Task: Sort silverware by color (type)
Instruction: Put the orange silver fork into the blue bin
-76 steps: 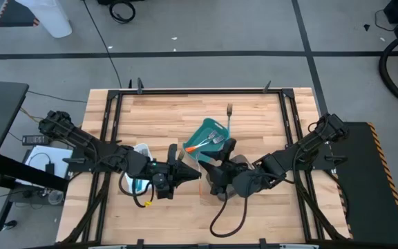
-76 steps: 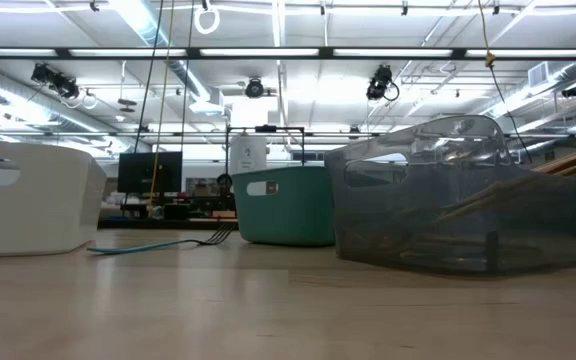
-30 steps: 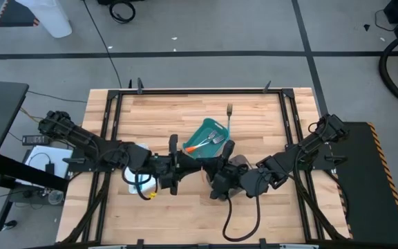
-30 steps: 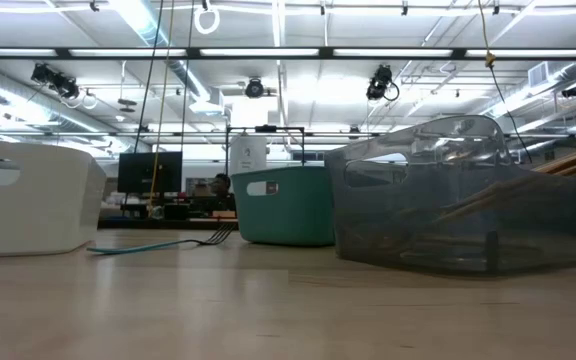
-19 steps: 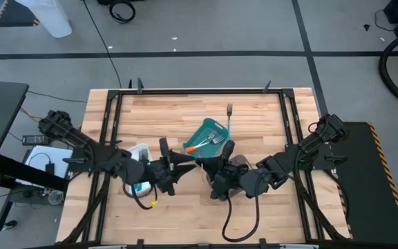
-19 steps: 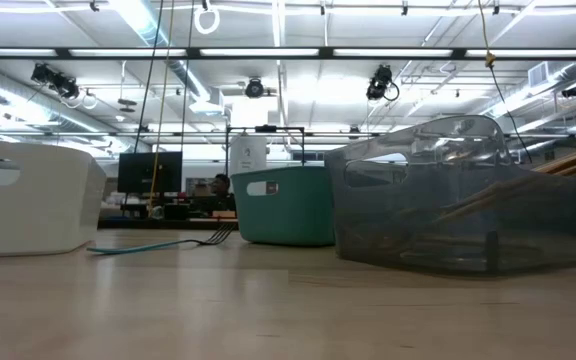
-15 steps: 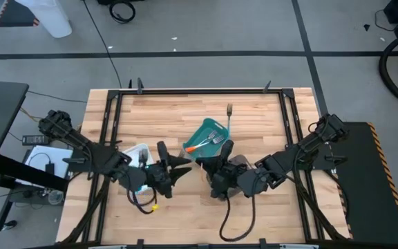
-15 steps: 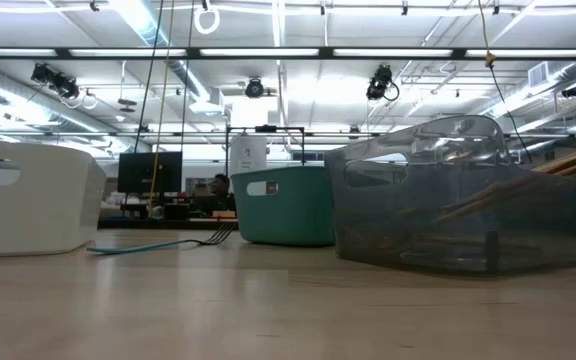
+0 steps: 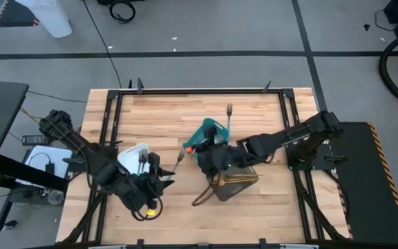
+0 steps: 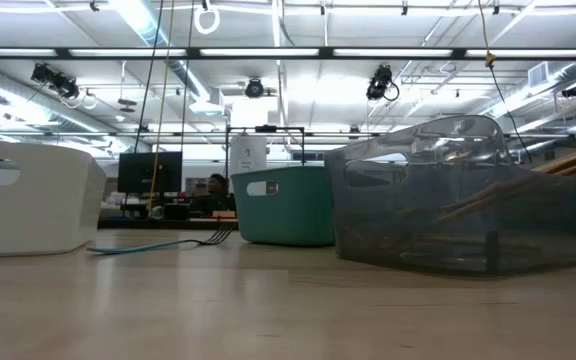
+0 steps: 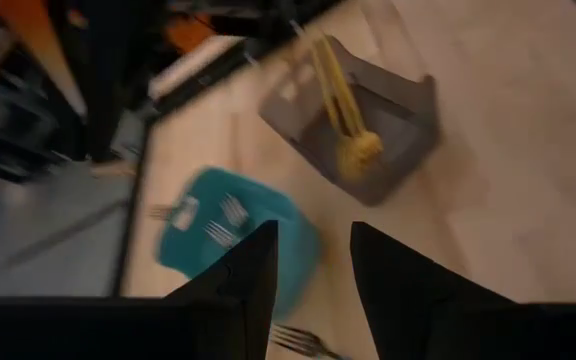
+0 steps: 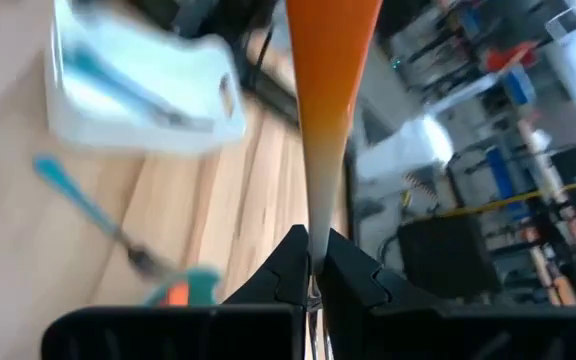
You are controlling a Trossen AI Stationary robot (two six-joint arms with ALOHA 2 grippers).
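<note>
My right gripper (image 9: 199, 156) is at the near corner of the teal tray (image 9: 211, 131), shut on an orange-handled utensil (image 12: 326, 70). My left gripper (image 9: 160, 182) is open and holds nothing; it is near the white tray (image 9: 134, 156), which holds teal-handled pieces (image 12: 118, 80). A slim teal-handled fork (image 12: 93, 215) lies flat on the table between the two grippers. Gold utensils (image 11: 340, 95) lie in the grey tray (image 9: 235, 184). Another teal-handled fork (image 9: 229, 117) lies on the table at the teal tray's far side. My right gripper pinches the orange-handled utensil between its two fingertips, at the narrow pale part (image 12: 314, 232) just past the orange handle. The utensil stands straight out from the fingertips, clear of the table. The orange handle is its free end.
The teal tray holds silver fork heads (image 11: 218, 222) and an orange piece (image 9: 188, 147). The low view shows the white tray (image 10: 28, 205), teal tray (image 10: 283, 205) and grey tray (image 10: 468, 200) in a row, and a person beyond the table. Bare wood lies along the table's far and near edges.
My left gripper has opened and drawn back toward the table's near left corner. My right gripper, now shut, has swung from above the grey tray toward the far left, to the teal tray's near corner. That has uncovered the grey tray.
</note>
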